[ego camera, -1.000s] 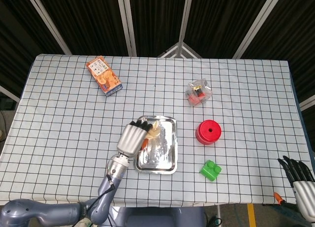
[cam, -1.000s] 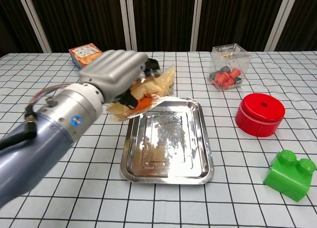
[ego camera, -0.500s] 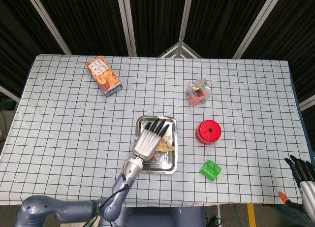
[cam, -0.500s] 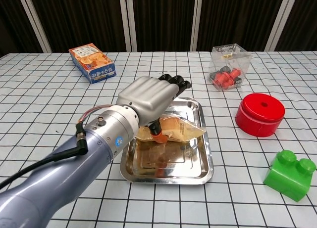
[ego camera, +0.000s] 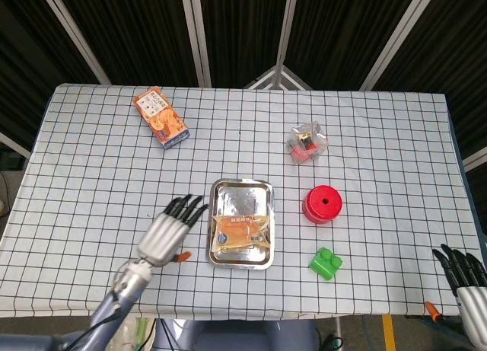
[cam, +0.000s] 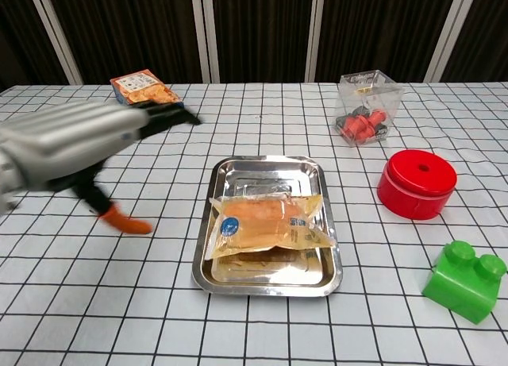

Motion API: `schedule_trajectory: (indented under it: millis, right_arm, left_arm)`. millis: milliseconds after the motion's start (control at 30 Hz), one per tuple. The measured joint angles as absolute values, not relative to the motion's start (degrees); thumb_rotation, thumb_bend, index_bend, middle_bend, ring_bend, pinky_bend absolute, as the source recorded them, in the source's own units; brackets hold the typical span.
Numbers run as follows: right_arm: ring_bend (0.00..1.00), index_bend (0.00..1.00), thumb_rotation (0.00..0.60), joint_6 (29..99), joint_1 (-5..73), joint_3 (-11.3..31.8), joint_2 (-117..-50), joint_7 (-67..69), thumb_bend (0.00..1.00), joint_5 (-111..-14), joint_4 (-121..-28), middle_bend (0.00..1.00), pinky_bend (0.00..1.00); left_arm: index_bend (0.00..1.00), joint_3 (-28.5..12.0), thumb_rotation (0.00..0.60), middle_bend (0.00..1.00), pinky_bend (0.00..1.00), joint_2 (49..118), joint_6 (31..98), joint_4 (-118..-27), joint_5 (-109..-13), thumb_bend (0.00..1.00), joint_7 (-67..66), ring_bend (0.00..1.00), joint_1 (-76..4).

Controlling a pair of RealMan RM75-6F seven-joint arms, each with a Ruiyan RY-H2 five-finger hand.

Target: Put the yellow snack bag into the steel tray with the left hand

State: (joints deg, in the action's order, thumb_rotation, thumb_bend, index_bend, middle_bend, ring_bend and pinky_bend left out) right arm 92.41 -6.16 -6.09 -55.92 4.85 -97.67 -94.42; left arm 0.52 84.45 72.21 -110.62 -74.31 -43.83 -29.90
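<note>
Yellow snack bag (cam: 266,225) flat in steel tray (cam: 317,280), left hand (ego camera: 169,229) just beside it, fingers (ego camera: 187,209) apart and empty, right hand (ego camera: 466,279) at worktop edge, fingers apart.

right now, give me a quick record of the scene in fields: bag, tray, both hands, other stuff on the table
bag: yellow snack bag lies flat inside the tray, nearer its front end
tray: steel tray sits mid-table, back part bare
left hand: left hand is beside the tray's left edge, fingers spread, holding nothing
right hand: right hand is at the table's near right corner, fingers apart, holding nothing
other items: orange box, clear packet, red round container, green block
</note>
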Motion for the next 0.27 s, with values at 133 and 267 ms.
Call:
schedule_trajectory:
  millis: [133,267]
  right_arm:
    - [0.00,0.00,0.600,93.55,-7.30,-6.65,-56.50,3.81,0.30,-98.44,-94.57,0.00,0.00]
    - [0.00,0.00,0.600,95.23,-8.34,-7.04,-56.99,2.01,0.30,-99.54,-95.20,0.00,0.00]
  left_arm:
    - [0.00,10.35,0.555,0.00,0.03,78.08,82.77,-109.11,-82.26,0.05,-39.50,0.00,-20.67]
    - [0.00,13.25,0.557,0.00,0.03,76.76,91.37,-100.85,-86.58,0.05,-34.85,0.00,-13.65]
